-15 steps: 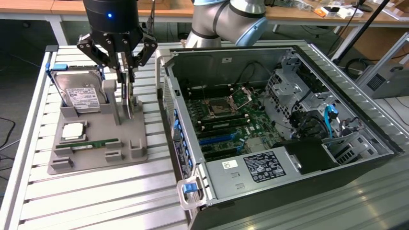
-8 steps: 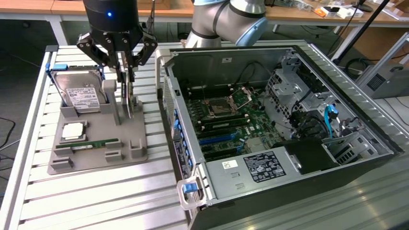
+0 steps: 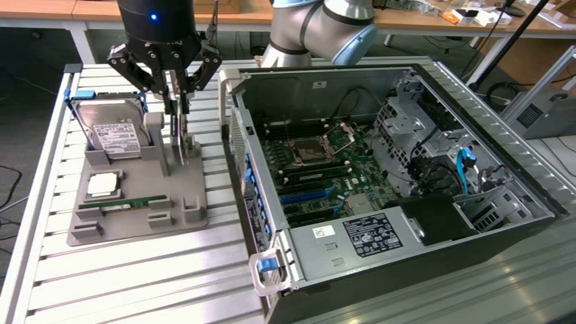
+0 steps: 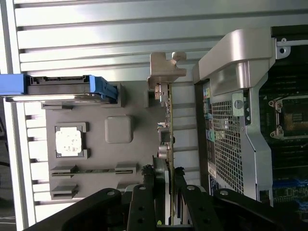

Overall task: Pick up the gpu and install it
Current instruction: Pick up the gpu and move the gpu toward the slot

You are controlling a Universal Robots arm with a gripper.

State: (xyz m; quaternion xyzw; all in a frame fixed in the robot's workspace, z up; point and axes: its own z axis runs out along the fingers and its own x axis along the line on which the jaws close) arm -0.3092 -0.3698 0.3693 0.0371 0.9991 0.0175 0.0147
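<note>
Card: the gpu [image 3: 185, 138] [image 4: 169, 120], a thin dark board with a silvery metal bracket, is held upright by the gripper, clear of its slot, above the grey moulded parts holder [image 3: 135, 226] [image 4: 96, 110], on the holder's side nearest the computer case.
Gripper: the black linkage gripper [image 3: 175, 101] [image 4: 164, 169] hangs above the holder and clamps the card at its top edge.
In the holder: a boxy silver hard drive with a white label in a blue frame [image 3: 112, 131] [image 4: 62, 84], a square silver processor chip [image 3: 104, 183] [image 4: 69, 142], a narrow green memory stick [image 3: 126, 202] [image 4: 89, 170].
Beside the holder: the open black-and-grey computer case [image 3: 297, 94] [image 4: 240, 53], motherboard exposed.
Under the holder: the slatted aluminium table [image 3: 135, 283] [image 4: 96, 29].
</note>
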